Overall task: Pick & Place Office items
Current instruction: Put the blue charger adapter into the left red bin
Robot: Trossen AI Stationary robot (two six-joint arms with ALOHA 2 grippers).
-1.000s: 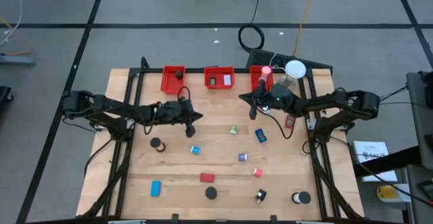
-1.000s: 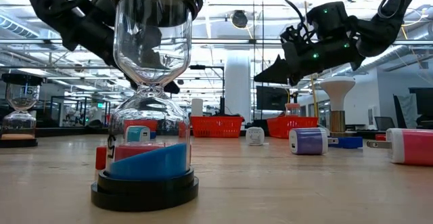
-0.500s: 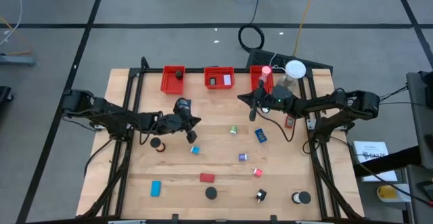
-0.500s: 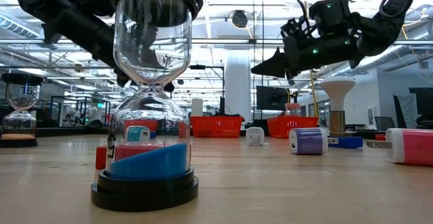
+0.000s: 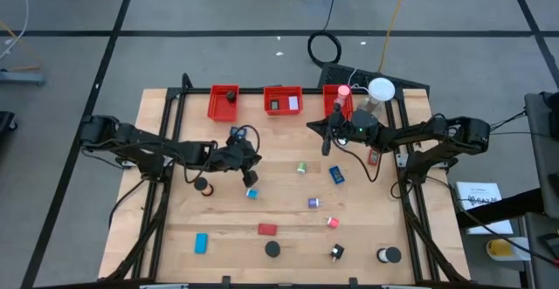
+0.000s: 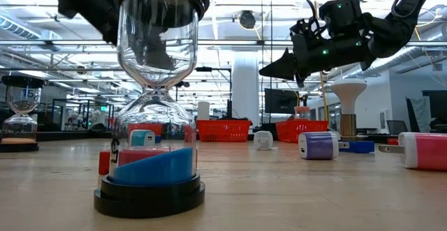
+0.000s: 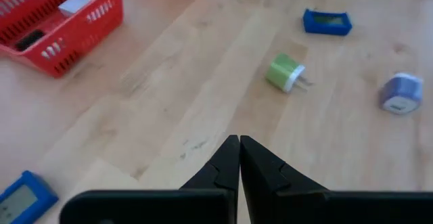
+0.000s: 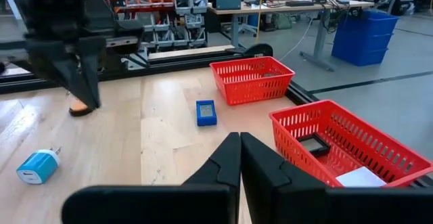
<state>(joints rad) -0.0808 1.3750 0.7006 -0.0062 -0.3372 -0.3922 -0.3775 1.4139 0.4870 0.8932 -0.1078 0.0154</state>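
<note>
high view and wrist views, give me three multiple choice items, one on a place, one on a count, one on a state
1. Where do the red bins stand?
A. along the table's far edge
B. along its near edge
C. stacked at its middle

2. How many red bins show in the high view?
A. one
B. three
C. five

3. How does the left claw stand?
A. wide open
B. shut on a green plug
C. shut and empty

Answers:
1 A, in the high view the bins sit in a row at the far edge of the table, beside the white lamp.
2 B, three red rectangles line up there.
3 C, in the left wrist view its fingers meet with nothing between them, and the green plug lies apart on the wood.
</note>
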